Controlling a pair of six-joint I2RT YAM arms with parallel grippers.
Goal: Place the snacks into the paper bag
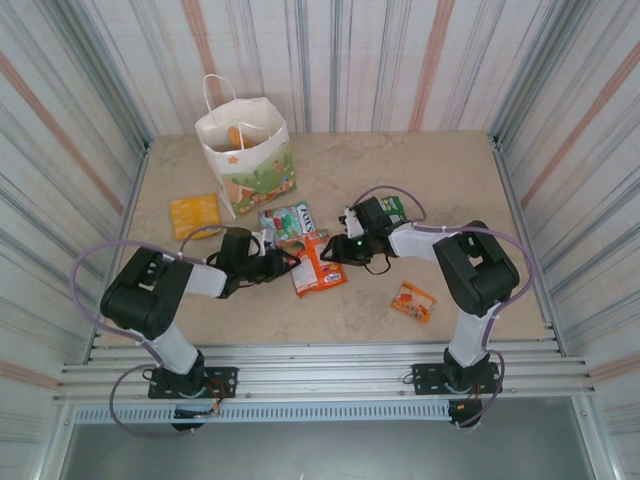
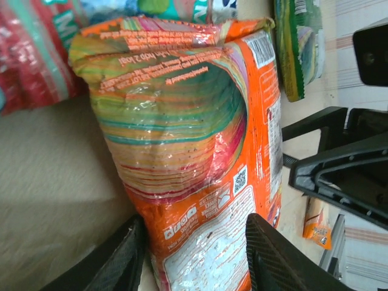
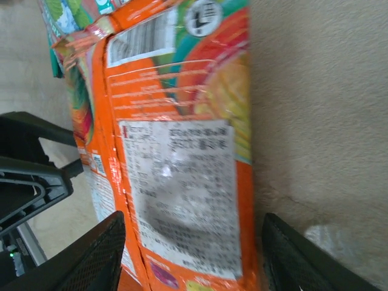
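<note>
The large orange packet lies mid-table between both grippers, buckled into a hump. My left gripper is partly open around its lower end, one finger against each side. My right gripper straddles the packet's printed back from the other end, open, with a gap at its right finger. The white paper bag stands upright at the far left. Around the middle lie a yellow-orange packet, green-and-white packets, a red-orange one and a tiny orange one.
Corrugated walls close in the table on three sides. The metal rail with the arm bases runs along the near edge. The two grippers face each other closely over the large packet. Bare tabletop lies at the far right.
</note>
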